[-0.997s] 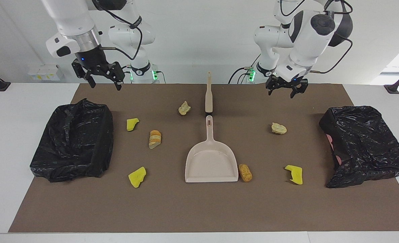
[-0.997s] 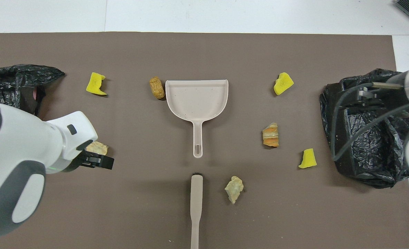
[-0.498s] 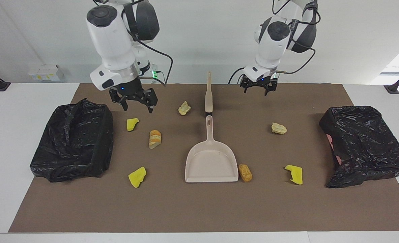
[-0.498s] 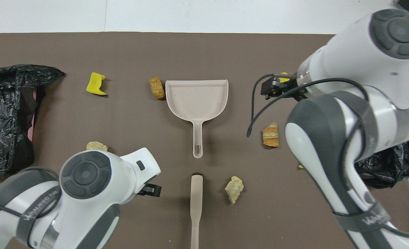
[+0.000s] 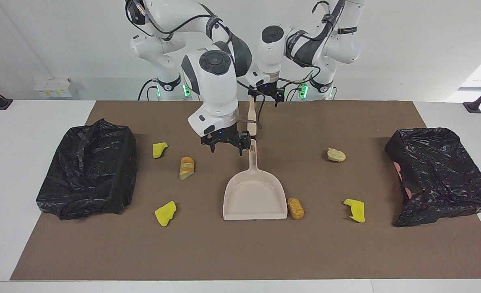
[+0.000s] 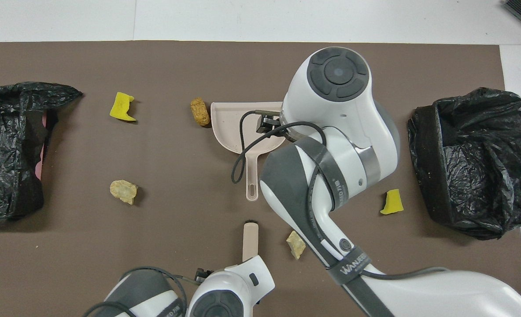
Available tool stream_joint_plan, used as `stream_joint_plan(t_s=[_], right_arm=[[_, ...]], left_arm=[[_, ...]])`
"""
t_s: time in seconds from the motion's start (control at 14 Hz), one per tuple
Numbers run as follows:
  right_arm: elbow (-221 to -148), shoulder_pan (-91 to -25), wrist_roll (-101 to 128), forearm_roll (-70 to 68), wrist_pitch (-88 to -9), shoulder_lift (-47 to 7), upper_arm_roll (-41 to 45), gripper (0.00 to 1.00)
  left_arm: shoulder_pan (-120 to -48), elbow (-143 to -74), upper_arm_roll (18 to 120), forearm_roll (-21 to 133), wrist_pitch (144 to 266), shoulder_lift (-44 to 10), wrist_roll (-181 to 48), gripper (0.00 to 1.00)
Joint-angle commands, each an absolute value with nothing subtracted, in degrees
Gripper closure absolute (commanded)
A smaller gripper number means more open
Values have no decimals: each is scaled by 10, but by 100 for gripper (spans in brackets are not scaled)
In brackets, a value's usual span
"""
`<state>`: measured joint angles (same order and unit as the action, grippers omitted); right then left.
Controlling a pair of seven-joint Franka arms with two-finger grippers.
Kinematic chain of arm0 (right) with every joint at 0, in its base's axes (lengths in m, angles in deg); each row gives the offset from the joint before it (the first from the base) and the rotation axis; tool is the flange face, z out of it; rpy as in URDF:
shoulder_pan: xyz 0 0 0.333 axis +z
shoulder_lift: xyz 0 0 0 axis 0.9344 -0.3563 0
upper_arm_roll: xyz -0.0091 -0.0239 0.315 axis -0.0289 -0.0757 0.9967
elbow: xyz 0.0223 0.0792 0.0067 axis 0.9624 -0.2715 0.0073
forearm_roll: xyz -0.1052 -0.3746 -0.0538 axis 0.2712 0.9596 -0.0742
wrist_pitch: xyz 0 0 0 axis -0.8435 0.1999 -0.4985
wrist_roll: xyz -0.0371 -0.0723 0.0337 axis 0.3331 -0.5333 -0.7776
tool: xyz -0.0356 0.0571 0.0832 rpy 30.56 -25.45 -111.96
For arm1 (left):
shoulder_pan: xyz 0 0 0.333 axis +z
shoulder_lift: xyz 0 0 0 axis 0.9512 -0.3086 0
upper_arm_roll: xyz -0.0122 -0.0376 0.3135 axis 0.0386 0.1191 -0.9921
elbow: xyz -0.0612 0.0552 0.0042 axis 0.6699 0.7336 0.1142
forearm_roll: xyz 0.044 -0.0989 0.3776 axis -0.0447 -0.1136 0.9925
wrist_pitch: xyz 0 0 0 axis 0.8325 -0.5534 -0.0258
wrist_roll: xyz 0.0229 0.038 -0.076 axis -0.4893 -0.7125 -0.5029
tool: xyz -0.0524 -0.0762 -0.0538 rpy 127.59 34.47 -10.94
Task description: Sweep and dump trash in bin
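Note:
Several trash lumps lie scattered on the brown mat: yellow wedges (image 5: 159, 149) (image 5: 165, 213) (image 5: 354, 210), orange-tan pieces (image 5: 187, 167) (image 5: 295, 208) and pale chunks (image 5: 336, 154) (image 6: 296, 244). The beige dustpan (image 5: 255, 195) lies mid-mat with its handle toward the robots. In line with it, nearer the robots, lies the beige brush (image 5: 251, 120). My right gripper (image 5: 226, 148) hangs open and empty well above the mat beside the dustpan's handle end. My left gripper (image 5: 267, 99) hovers open and empty over the brush's end nearest the robots.
Two bins lined with black bags stand on the mat, one (image 5: 88, 171) at the right arm's end and one (image 5: 435, 171) at the left arm's end. White table surrounds the mat (image 5: 240, 252).
Both arms have swung in from over the mat's ends to the middle. The right gripper came down beside the dustpan handle, the left over the brush. Nothing on the mat moved.

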<state>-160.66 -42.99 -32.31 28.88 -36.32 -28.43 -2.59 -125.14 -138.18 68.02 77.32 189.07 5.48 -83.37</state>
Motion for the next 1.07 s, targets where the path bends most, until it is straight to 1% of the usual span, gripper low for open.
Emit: stream_joint_plan(t_s=[0.0,0.14,0.28,0.43,0.57,0.64,0.71,0.85,0.93,1.0], right_arm=[[-1591,-433,-335,279,-391,-321,-1,0],[-1593,-410,-335,281,-413,-346,4,0],[-1600,-403,-335,281,-445,-361,4,0],[-1635,-392,-325,285,-468,-361,4,0],[-1667,-392,-310,283,-473,-347,4,0],[-1680,-392,-303,285,-472,-343,5,0],[-1693,-386,-294,286,-472,-337,6,0],[-1708,-379,-290,286,-472,-326,6,0],[-1715,-379,-290,285,-473,-324,6,0],[-1716,-379,-290,285,-473,-322,6,7]], left_arm=[[-1299,-1403,669,771,1945,42,-869,0],[-1325,-1404,669,771,1972,19,-892,0],[-1330,-1411,669,771,1974,18,-904,0],[-1345,-1421,669,771,1980,24,-928,0],[-1347,-1424,669,771,1980,24,-935,0],[-1352,-1427,670,770,1980,24,-940,3],[-1359,-1428,669,770,1980,25,-952,15],[-1359,-1427,669,770,1979,24,-960,46],[-1358,-1428,669,770,1978,24,-960,58],[-1358,-1428,669,770,1977,24,-960,65]])
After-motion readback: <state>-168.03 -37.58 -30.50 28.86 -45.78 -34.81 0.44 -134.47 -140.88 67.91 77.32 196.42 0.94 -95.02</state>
